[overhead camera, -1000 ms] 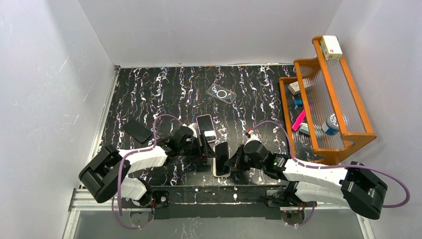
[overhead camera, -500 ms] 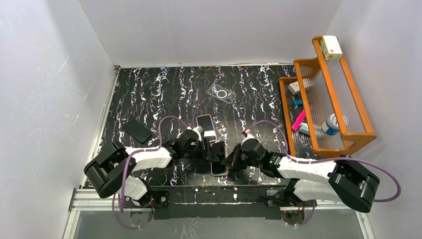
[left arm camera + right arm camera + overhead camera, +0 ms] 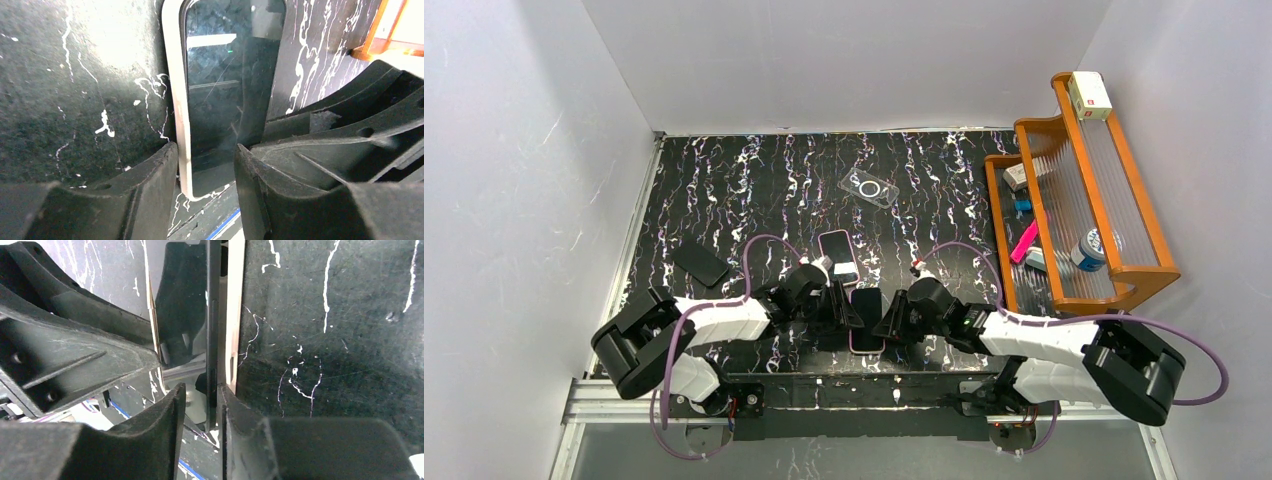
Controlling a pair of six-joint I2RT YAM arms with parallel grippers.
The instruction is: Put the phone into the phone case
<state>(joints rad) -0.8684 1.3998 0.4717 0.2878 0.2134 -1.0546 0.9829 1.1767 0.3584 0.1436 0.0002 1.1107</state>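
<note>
A black phone (image 3: 867, 312) lies in a cream phone case (image 3: 866, 349) near the table's front edge, between both arms. My left gripper (image 3: 848, 308) is at its left side. In the left wrist view the left gripper (image 3: 205, 160) stands open astride the case rim (image 3: 175, 100), which touches the left finger; the dark phone screen (image 3: 220, 75) fills the gap. My right gripper (image 3: 886, 322) is at the right side. In the right wrist view the right gripper (image 3: 202, 400) is open around the phone's edge (image 3: 212, 315), with the case wall (image 3: 235, 315) beside the right finger.
A second pink-rimmed phone (image 3: 839, 256) lies just behind the grippers. A black slab (image 3: 701, 264) rests at the left, and a clear case (image 3: 869, 187) lies farther back. A wooden rack (image 3: 1074, 200) with small items fills the right side.
The right gripper's jaws have parted from the phone, which now lies lower in the case. The left gripper has shifted slightly at the case's side and narrowed.
</note>
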